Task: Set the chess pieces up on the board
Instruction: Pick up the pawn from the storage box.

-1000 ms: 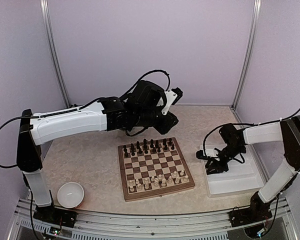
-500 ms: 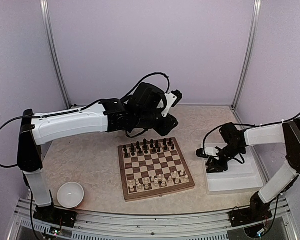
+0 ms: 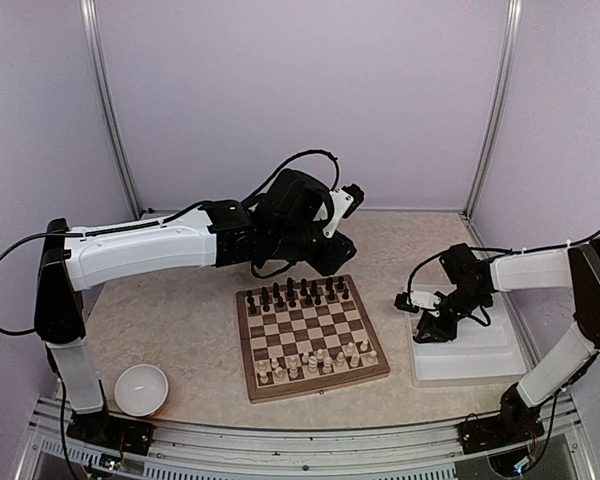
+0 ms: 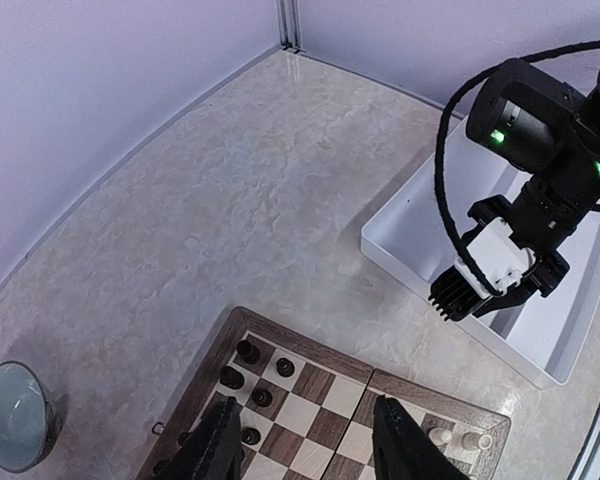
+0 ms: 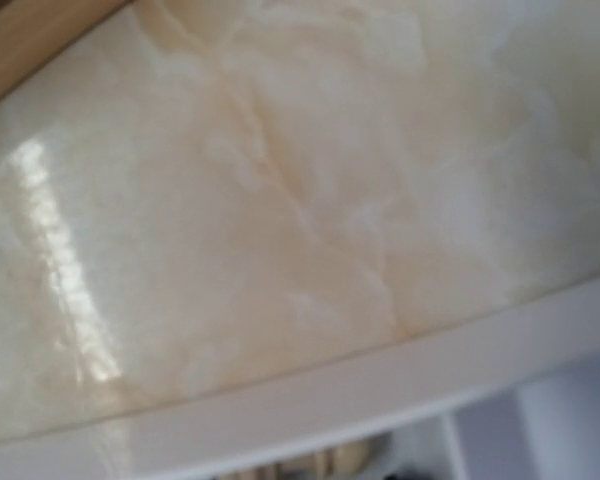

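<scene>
Starting nearest the arm bases, the chess pieces [image 3: 315, 362] stand upright in the two near rows of the board [image 3: 308, 328]. The dark chessmen [image 3: 295, 293] fill the far rows and the middle squares are bare.

To the right, apart from the board on the surface [image 3: 180, 320], sits a white tray [image 3: 470, 372]. The right tool [image 3: 427, 325] hangs at its left rim, with the forearm reaching in toward the board. I cannot tell whether its jaws grip anything, as its own camera shows only blurred rim and surface. The cream rows lie to its left and slightly nearer, so this arm looks better placed for them.

Farthest out, the left arm stretches across, its tool [image 4: 305, 445] hovering about the board's far edge, half parted and empty.
</scene>
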